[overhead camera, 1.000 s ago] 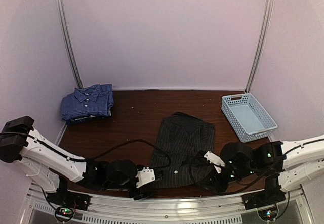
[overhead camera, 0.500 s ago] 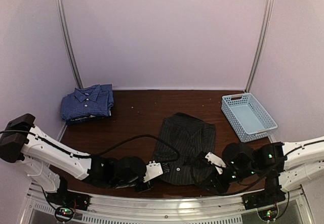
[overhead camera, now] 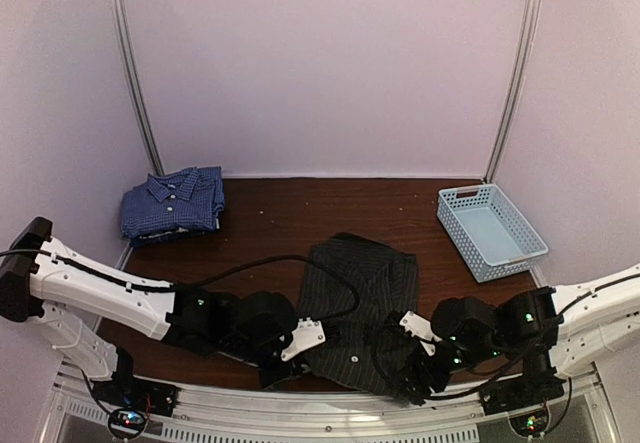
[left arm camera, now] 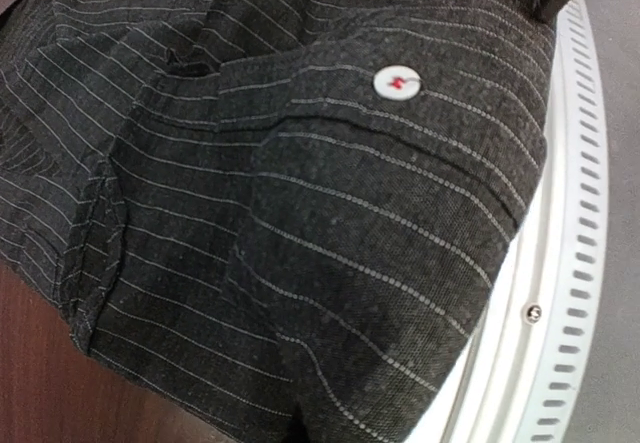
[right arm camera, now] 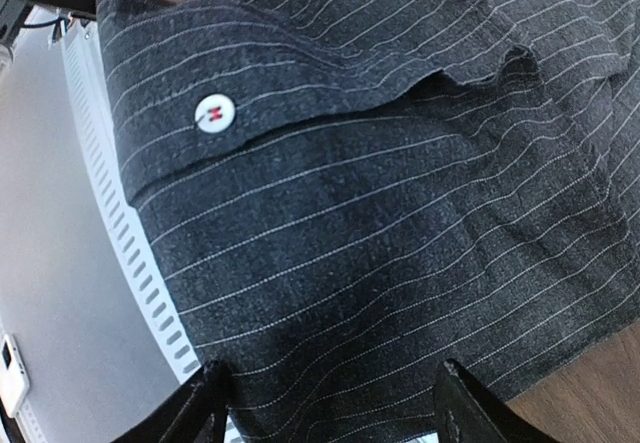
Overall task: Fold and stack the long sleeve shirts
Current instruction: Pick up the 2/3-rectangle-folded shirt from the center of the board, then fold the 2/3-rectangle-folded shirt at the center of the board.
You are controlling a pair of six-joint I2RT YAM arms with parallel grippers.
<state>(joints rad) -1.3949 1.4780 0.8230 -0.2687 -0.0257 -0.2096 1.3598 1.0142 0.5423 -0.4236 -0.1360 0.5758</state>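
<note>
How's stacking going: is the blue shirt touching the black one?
Apart. Top view shows bare table between the folded blue shirt and the black shirt.

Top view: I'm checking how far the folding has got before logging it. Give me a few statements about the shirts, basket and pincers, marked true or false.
The blue checked collared shirt lies folded at the far left of the brown table. True.
The black pinstriped button-up shirt sits in the light blue plastic basket. False: it lies on the table by the near edge.
The right pincer is open. True.
The two shirts are stacked. False: they lie apart.
</note>
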